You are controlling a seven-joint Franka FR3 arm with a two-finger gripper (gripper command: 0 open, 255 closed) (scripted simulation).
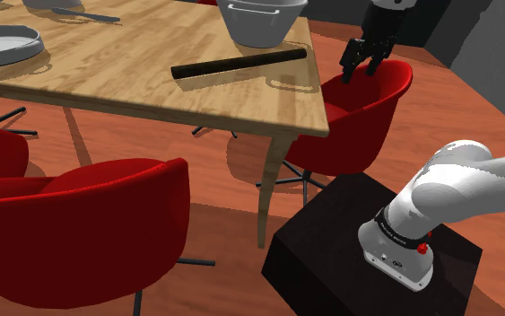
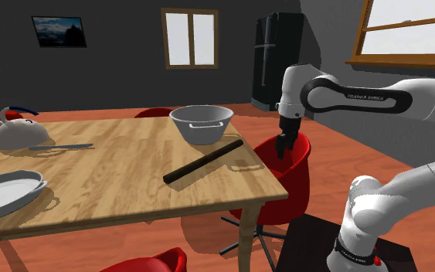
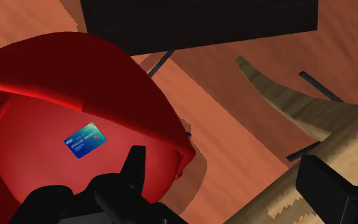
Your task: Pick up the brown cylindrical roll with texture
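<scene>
Shoulder view: nearest, the black stand [image 1: 331, 247]. Past it, the hand [image 1: 361, 70], fingers spread and empty, hovers over a red chair [image 1: 380, 106]. Farther, a dark roll [image 1: 239, 63] lies on the tabletop [image 1: 107, 81] before a bowl [image 1: 261, 22].

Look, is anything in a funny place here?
Yes. A small blue card lies on the seat of the red chair, not on the table. Also, the open jaws hang over that chair, off the table's edge, while the dark roll they should pick up lies on the table.
</scene>
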